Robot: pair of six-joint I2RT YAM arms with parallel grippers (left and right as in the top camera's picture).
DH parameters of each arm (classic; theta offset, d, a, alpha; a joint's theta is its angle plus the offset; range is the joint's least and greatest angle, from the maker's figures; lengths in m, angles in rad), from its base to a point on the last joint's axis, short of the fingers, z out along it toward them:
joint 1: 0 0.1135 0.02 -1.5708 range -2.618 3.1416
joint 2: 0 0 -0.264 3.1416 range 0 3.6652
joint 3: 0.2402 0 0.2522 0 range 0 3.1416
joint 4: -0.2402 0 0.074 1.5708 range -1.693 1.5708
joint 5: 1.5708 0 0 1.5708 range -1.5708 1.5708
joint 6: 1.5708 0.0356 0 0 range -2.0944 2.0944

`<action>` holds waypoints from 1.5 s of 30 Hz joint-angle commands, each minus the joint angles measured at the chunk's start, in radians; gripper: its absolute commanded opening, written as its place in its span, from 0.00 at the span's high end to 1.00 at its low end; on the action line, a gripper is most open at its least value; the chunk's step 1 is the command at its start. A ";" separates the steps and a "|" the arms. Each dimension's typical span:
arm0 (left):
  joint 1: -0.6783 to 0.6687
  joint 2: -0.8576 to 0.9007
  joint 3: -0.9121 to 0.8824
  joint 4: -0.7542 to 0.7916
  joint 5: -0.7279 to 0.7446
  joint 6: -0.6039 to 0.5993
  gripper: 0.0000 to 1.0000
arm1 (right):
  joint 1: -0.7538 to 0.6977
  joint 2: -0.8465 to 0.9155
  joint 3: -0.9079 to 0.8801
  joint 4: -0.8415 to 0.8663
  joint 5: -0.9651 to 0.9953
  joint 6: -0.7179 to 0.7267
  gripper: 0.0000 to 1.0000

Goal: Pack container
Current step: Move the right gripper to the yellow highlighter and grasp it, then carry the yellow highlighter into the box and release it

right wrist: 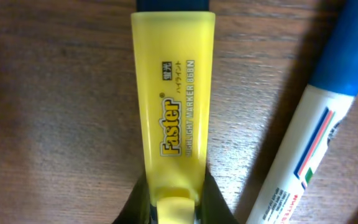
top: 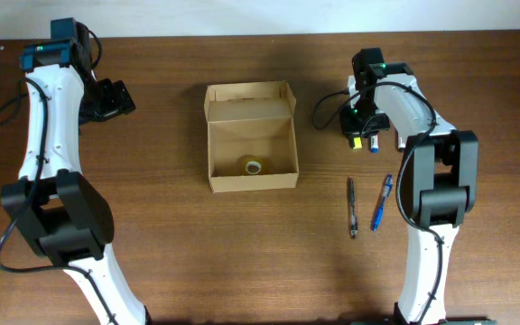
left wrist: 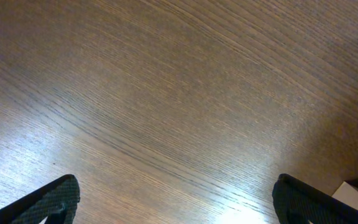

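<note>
The container (top: 252, 181), a tan cardboard box, stands open at the table's middle with its lid flap (top: 248, 102) folded back. A roll of clear tape (top: 254, 166) lies inside it. To the right of the box, my right gripper (top: 360, 135) is down at the table, shut on a yellow highlighter (right wrist: 174, 106). Its dark fingers (right wrist: 139, 202) press the highlighter's sides from left and right. A white marker with a blue cap (right wrist: 303, 143) lies right beside it. My left gripper (left wrist: 179, 205) hangs open over bare wood at the far left (top: 111, 97).
A dark pen (top: 351, 207) and a blue pen (top: 382, 200) lie on the table in front of my right gripper. The wooden table (top: 197, 253) carries another white marker too. Both arms' bases rise from the near edge.
</note>
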 commanded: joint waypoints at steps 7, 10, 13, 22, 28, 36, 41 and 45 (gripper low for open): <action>-0.002 -0.002 -0.004 0.001 0.007 0.011 0.00 | 0.008 0.038 0.018 -0.059 -0.012 0.004 0.96; -0.002 -0.002 -0.004 0.001 0.008 0.011 0.00 | 0.008 0.014 0.082 -0.109 -0.041 0.003 0.96; -0.002 -0.002 -0.004 0.001 0.007 0.011 0.00 | 0.014 -0.024 0.186 -0.172 -0.067 0.003 0.96; -0.002 -0.002 -0.004 0.001 0.007 0.011 0.00 | 0.182 -0.128 0.610 -0.379 -0.088 -0.192 0.96; -0.002 -0.002 -0.004 0.001 0.007 0.011 0.00 | 0.375 -0.124 0.687 -0.433 -0.112 -0.547 0.96; -0.002 -0.002 -0.004 0.001 0.008 0.011 0.00 | 0.465 -0.117 0.542 -0.467 -0.208 -0.830 0.96; -0.002 -0.002 -0.004 0.001 0.007 0.011 0.00 | 0.465 -0.117 0.379 -0.423 -0.232 -0.873 0.96; -0.002 -0.002 -0.004 0.001 0.007 0.011 0.00 | 0.466 -0.117 0.258 -0.358 -0.266 -0.874 0.96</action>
